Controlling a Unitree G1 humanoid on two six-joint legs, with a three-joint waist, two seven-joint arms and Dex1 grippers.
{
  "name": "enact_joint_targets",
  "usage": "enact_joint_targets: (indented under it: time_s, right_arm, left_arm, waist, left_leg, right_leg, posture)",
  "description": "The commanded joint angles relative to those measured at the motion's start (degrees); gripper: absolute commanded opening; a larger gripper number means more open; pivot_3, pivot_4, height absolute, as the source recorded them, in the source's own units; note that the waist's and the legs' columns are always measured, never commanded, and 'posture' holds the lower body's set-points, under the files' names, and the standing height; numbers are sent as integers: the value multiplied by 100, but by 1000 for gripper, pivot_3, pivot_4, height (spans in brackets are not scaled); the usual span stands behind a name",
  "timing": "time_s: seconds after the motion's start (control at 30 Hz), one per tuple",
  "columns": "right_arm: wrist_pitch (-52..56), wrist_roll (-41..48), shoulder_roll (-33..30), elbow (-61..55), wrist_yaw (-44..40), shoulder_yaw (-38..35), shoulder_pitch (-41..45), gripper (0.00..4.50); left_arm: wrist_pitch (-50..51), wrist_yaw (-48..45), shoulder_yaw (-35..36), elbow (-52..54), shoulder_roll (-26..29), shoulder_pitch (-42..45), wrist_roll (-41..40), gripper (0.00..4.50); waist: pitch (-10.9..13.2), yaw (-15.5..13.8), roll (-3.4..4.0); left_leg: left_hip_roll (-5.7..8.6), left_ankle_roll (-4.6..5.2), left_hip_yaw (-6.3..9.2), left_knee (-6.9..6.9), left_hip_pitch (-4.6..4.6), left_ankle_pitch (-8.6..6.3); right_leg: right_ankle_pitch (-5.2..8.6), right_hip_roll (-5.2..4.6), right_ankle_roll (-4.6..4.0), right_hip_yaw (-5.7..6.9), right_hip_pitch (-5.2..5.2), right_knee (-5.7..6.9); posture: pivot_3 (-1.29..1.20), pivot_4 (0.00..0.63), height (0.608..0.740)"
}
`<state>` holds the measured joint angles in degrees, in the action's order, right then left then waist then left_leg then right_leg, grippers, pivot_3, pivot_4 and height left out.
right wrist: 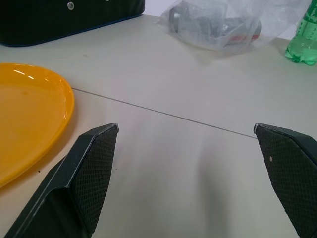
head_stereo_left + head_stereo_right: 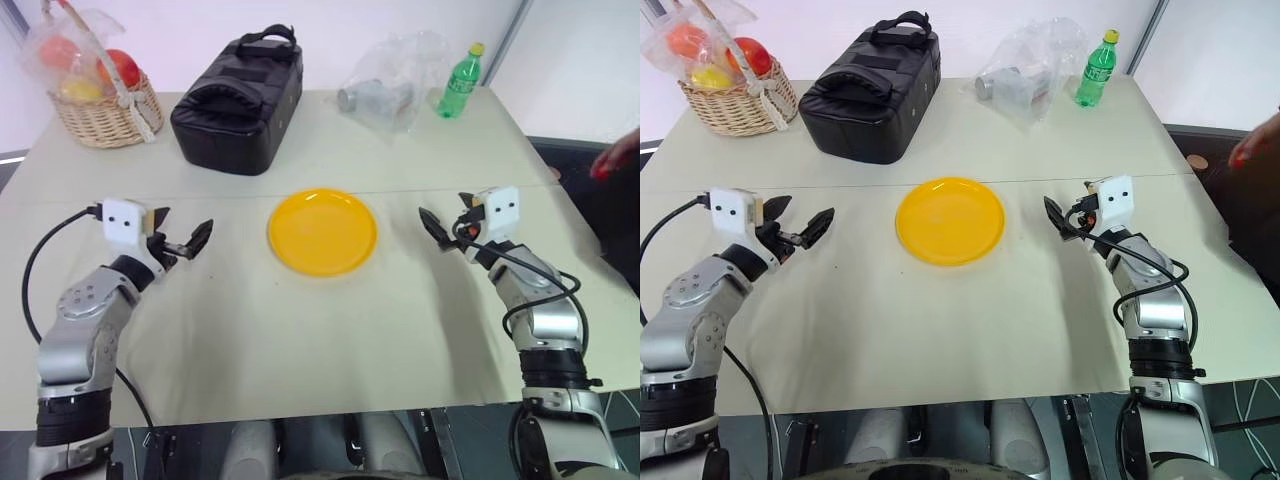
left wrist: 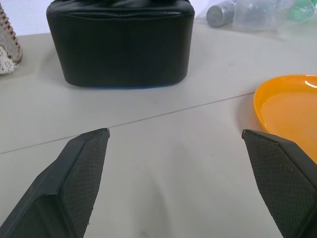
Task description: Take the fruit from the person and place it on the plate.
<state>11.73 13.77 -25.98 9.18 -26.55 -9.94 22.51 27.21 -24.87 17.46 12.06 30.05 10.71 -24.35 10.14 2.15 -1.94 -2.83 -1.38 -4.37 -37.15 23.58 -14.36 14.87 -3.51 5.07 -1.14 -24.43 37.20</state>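
The round glossy yellow-orange plate [image 2: 322,231] sits bare on the beige surface [image 2: 300,330], between the left gripper [image 2: 182,240] and right gripper [image 2: 1068,222], both with fingers spread wide and empty. Beyond the right gripper, at the surface's edge, the person's hand [image 2: 617,157] shows something red, perhaps the fruit. Reaching early risks bumping that hand.

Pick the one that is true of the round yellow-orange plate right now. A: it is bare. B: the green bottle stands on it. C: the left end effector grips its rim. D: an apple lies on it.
A: the glossy round yellow-orange plate has nothing on it, and both end effectors are apart from it.
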Motion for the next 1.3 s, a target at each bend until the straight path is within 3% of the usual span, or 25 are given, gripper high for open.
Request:
enact_joint_targets:
  time_s: [0.03,1.3]
  right_arm:
    - [-85,49,-18,-248,37,-120,42,4476]
    - [-158,-40,75,-76,121,0,209,4476]
  left_arm:
    - [-116,-37,-46,82,62,101,84,4500]
    - [-225,40,110,-8,-43,310,-15,4500]
  waist:
    - [0,0,0]
    - [0,-2,0]
  left_leg:
    - [0,0,0,0,0,0]
    - [0,0,0,-1,0,0]
  right_leg:
    - [0,0,0,0,0,0]
    - [0,2,0,0,1,0]
  posture:
    - [0,150,740]
    - [0,150,740]
